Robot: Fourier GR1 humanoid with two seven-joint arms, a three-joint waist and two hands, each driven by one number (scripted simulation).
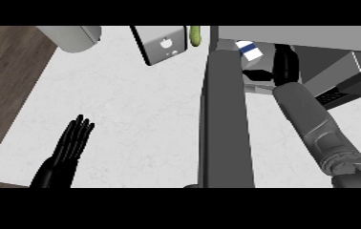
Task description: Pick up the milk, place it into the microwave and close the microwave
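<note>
The milk (247,51) is seen inside the microwave (317,35), far right, beside the right robot hand (285,66); whether it is gripped cannot be told. The left robot hand (70,144) is rested open, near left, clear of the door (226,128).

You're looking down on a pale, faintly marbled worktop (141,109), with a strip of dark wooden floor (21,66) along its left edge.
</note>
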